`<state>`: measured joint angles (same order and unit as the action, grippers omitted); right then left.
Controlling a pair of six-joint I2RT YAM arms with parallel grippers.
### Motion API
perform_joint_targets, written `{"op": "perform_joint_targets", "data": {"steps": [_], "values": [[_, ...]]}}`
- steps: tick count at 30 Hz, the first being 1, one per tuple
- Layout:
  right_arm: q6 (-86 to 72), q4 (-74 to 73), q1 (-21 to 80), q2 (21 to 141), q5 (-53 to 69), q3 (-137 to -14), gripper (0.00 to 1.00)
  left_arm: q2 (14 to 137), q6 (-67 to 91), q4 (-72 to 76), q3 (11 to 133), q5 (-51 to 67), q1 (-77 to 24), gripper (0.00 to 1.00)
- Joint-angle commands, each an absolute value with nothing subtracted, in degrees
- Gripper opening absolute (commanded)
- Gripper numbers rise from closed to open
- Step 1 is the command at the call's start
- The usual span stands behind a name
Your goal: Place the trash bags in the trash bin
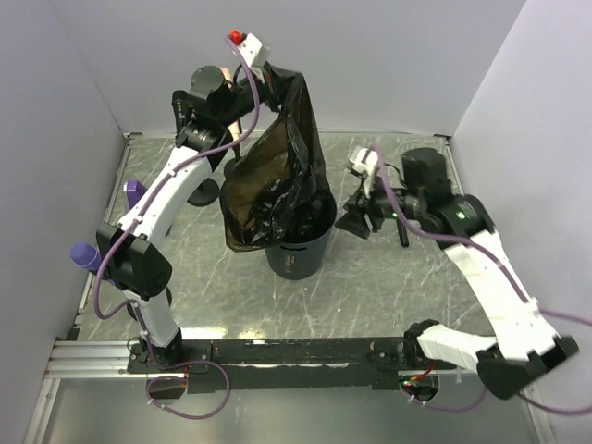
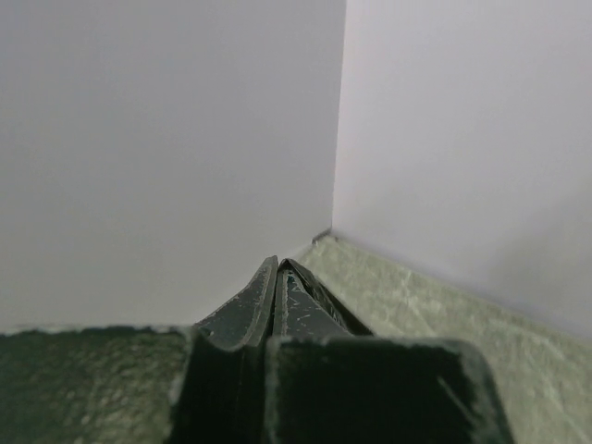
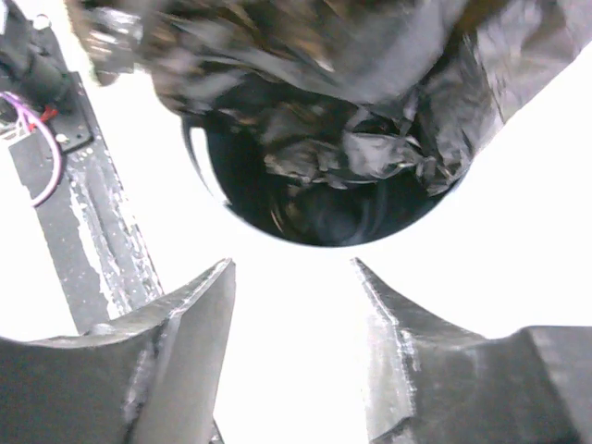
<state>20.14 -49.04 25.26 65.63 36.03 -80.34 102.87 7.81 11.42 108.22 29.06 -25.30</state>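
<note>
A black trash bag [image 1: 277,176] hangs from my raised left gripper [image 1: 271,90], which is shut on the bag's top edge. The bag's lower part sags into the round dark trash bin [image 1: 301,254] at the table's middle. In the left wrist view the shut fingertips [image 2: 276,264] point at the wall corner and the bag is hidden. My right gripper [image 1: 357,220] hovers just right of the bin, open and empty. Its wrist view looks between spread fingers [image 3: 291,277] at the bin's mouth [image 3: 305,208], with crumpled bag [image 3: 370,55] inside and above it.
Two purple objects [image 1: 134,190] [image 1: 85,256] sit by the left wall. A round black base [image 1: 199,196] lies behind the left arm. White walls close in on three sides, and the arms' mounting rail [image 1: 296,351] runs along the near edge.
</note>
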Motion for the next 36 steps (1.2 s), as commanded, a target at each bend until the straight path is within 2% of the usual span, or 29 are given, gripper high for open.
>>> {"op": "perform_joint_targets", "data": {"steps": [1,5,9,12,18,21,22,23,24,26,27,32,36], "values": [[24.69,-49.05,25.66,61.88,39.72,-82.70,0.61,103.44,12.66,15.38,115.92,23.56,-28.12,0.01],[29.95,-44.66,28.12,58.63,39.46,-85.16,0.66,107.22,11.17,14.86,120.05,22.94,-32.07,0.01],[32.79,-40.35,31.37,58.09,33.94,-86.92,0.72,113.71,8.62,13.72,127.25,21.62,-35.85,0.00],[26.04,-42.27,31.46,61.25,32.35,-88.86,0.72,115.40,6.50,13.88,127.63,20.48,-37.61,0.00],[10.92,-38.67,31.38,58.97,34.89,-81.31,0.84,110.84,5.89,14.24,117.78,20.65,-37.79,0.01],[7.13,-38.41,31.38,59.33,34.54,-79.98,0.85,109.17,5.28,12.84,118.12,21.53,-37.79,0.01],[6.77,-38.06,31.38,59.33,34.54,-79.63,0.85,108.55,4.58,12.40,118.30,22.66,-37.71,0.03],[6.59,-37.71,31.29,59.33,34.54,-79.45,0.85,107.67,3.61,11.44,118.56,23.46,-37.71,0.20],[6.59,-37.53,31.38,59.50,34.54,-79.71,0.85,106.53,2.21,10.64,118.56,23.99,-37.62,0.41],[7.64,-37.35,31.38,59.41,34.80,-80.33,0.85,103.03,0.71,9.76,117.17,23.03,-37.09,0.63],[7.99,-37.35,31.38,59.41,34.80,-80.59,0.85,100.48,-1.91,8.80,116.55,22.59,-36.65,0.69],[11.51,-37.97,31.38,58.89,34.89,-81.83,0.83,86.08,-1.32,4.06,108.22,20.13,-30.95,0.80],[12.83,-38.15,31.38,58.62,33.57,-80.86,0.83,71.32,-2.90,0.09,94.77,17.06,-26.46,0.81]]}}
